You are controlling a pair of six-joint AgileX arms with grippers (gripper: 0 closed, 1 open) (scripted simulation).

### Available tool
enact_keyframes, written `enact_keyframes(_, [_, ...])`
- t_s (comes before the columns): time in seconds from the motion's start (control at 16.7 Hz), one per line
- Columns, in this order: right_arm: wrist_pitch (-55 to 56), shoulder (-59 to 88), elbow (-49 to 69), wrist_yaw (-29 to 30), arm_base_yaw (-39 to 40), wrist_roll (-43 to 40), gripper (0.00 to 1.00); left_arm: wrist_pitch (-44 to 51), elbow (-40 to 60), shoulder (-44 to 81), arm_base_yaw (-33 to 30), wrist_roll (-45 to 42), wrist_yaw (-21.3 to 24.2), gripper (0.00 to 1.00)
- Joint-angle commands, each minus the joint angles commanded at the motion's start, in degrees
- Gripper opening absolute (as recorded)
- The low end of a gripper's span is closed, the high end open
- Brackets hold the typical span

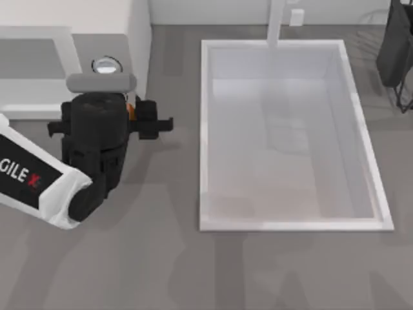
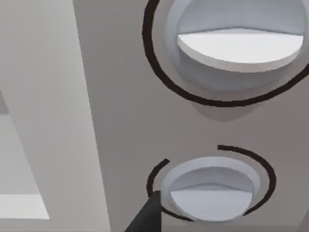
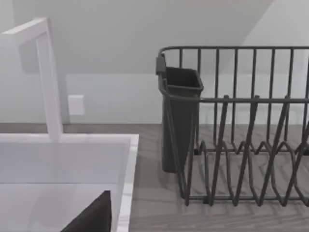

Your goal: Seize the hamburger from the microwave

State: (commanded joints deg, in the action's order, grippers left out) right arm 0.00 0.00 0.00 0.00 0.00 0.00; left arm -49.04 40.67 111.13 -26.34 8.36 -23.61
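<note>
Grey table (image 1: 161, 271), pale wall behind. Big white sink basin (image 1: 381, 213) takes up the centre-right of the top view, with a white faucet post (image 1: 275, 22) at its far rim. Dark wire dish rack (image 1: 397, 51) at the far right corner; the right wrist view shows the rack (image 3: 241, 145) with a dark cutlery cup (image 3: 179, 116) on its end, just beside the basin's rim (image 3: 128, 159).

White microwave (image 1: 77, 58) sits at the far left, grey side panel up, one silvery knob (image 1: 106, 64) visible there. Left wrist view looks straight at that panel (image 2: 120, 121) with two round knobs (image 2: 239, 43), (image 2: 212, 188), very close.

Left arm (image 1: 32, 181) reaches in from the left edge; left gripper (image 1: 155, 123) is right at the microwave's near corner, dark body covering most of it. Cannot tell whether its fingers are spread or closed. One dark fingertip (image 2: 147, 217) shows in the left wrist view next to the lower knob.

Hamburger (image 1: 131, 109): just a small orange sliver peeking out beside the left gripper's body, by the microwave's front edge. Cannot tell if it is being pinched.
</note>
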Motion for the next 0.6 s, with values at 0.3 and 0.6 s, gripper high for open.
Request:
enact_keyframes(0.3, [0.0,0.0,0.0,0.0,0.0,0.0,1.0,-11.15,-3.33,7.91,-0.5,0.0,0.56,0.0])
enact_keyframes(0.6, [0.0,0.0,0.0,0.0,0.0,0.0,1.0,-11.55,-3.49,8.23,-0.51,0.0,0.59,0.08])
